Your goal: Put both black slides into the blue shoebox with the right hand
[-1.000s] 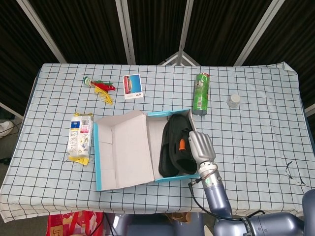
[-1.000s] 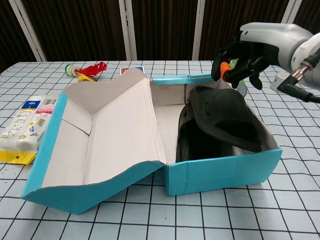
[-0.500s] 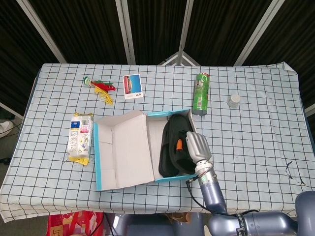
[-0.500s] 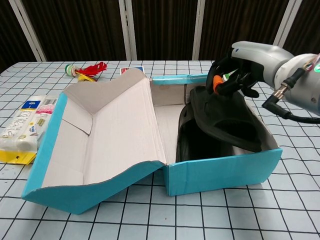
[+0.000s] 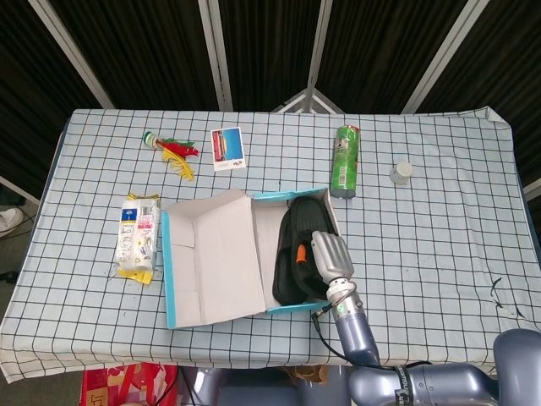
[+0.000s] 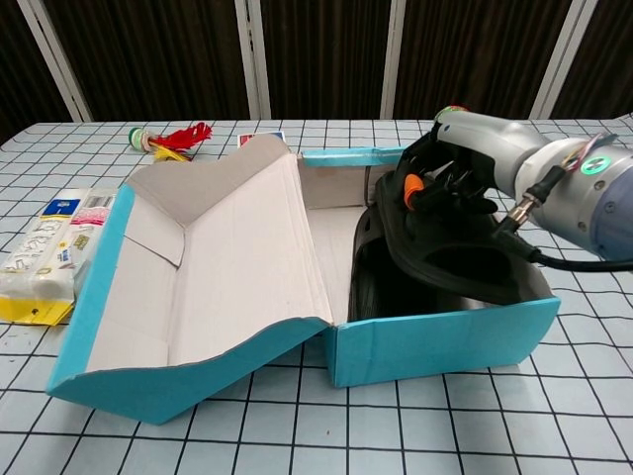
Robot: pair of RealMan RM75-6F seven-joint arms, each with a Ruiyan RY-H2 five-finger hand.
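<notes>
The blue shoebox (image 5: pixel 220 317) lies open mid-table, its lid (image 6: pixel 198 267) folded out to the left. Both black slides (image 5: pixel 292 266) are inside the right half. The upper slide (image 6: pixel 445 259) lies tilted, leaning over the lower one (image 6: pixel 376 287) and rising toward the box's right wall. My right hand (image 5: pixel 327 256) is over the box's right side; in the chest view the right hand (image 6: pixel 450 173) has its fingers curled down, pressing on the top of the upper slide. Nothing is held in it. My left hand shows in neither view.
A green can (image 5: pixel 345 161) lies behind the box, with a small white cap (image 5: pixel 401 172) to its right. A photo card (image 5: pixel 227 148) and a feathered toy (image 5: pixel 173 152) sit at the back left. A wipes packet (image 5: pixel 138 237) lies left of the lid.
My right hand has come down and moved left, from above the box's right rim onto the upper slide. The box and slides have barely shifted.
</notes>
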